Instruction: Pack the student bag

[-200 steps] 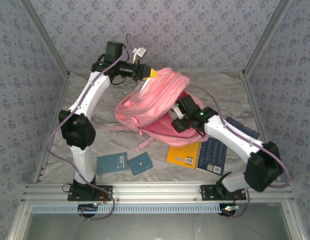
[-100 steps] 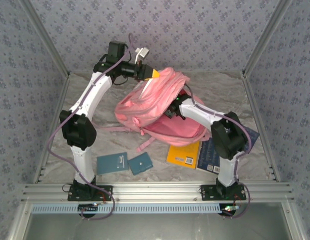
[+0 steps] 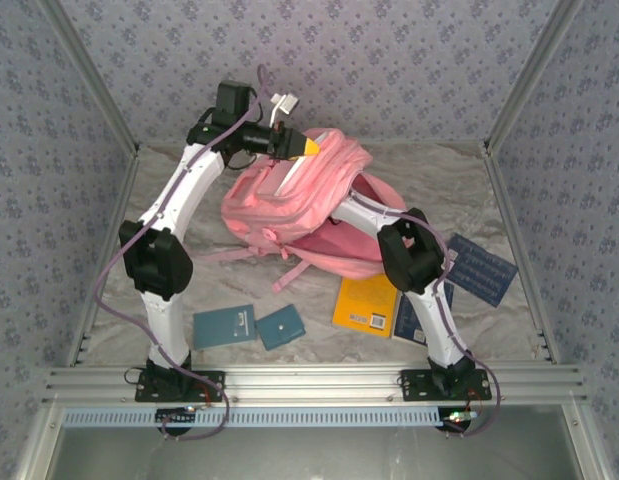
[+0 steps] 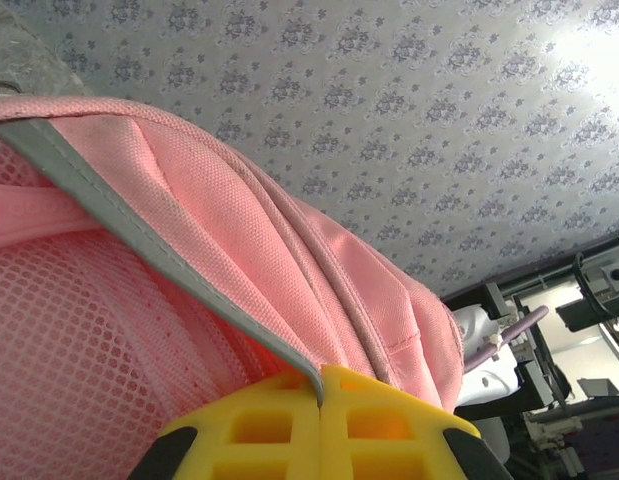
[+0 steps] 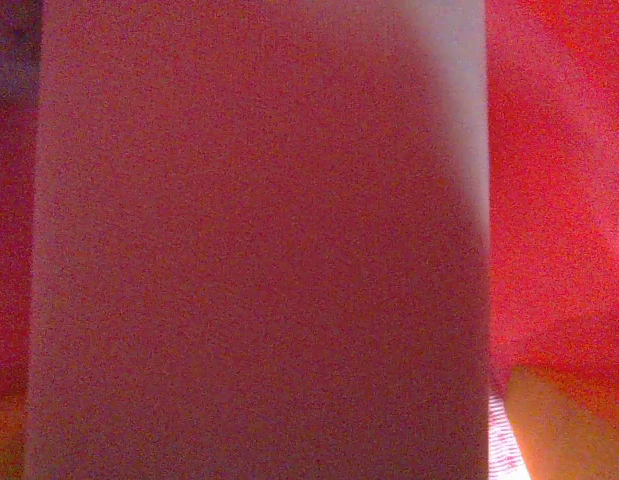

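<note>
The pink student bag (image 3: 289, 200) lies at the back middle of the table, its mouth facing right. My left gripper (image 3: 307, 146) is shut on the bag's upper rim and holds it up; in the left wrist view the yellow jaws (image 4: 321, 375) pinch the grey trim (image 4: 139, 235). My right arm (image 3: 409, 255) reaches into the bag's mouth, so the fabric hides its gripper from above. Inside, a flat rectangular thing (image 5: 259, 240) lies between my right gripper's fingers in red light. One orange fingertip (image 5: 569, 420) stands a little clear of its edge, so the jaws are open.
A yellow book (image 3: 367, 305) and a dark blue book (image 3: 409, 320) lie in front of the bag. Another dark blue book (image 3: 476, 268) lies to the right. Two teal notebooks (image 3: 224, 326) (image 3: 281, 326) lie near the front left. Patterned walls close in three sides.
My right arm has pushed deep into the bag, its elbow folding in toward the middle. The bag has shifted slightly left. The left gripper keeps its hold.
</note>
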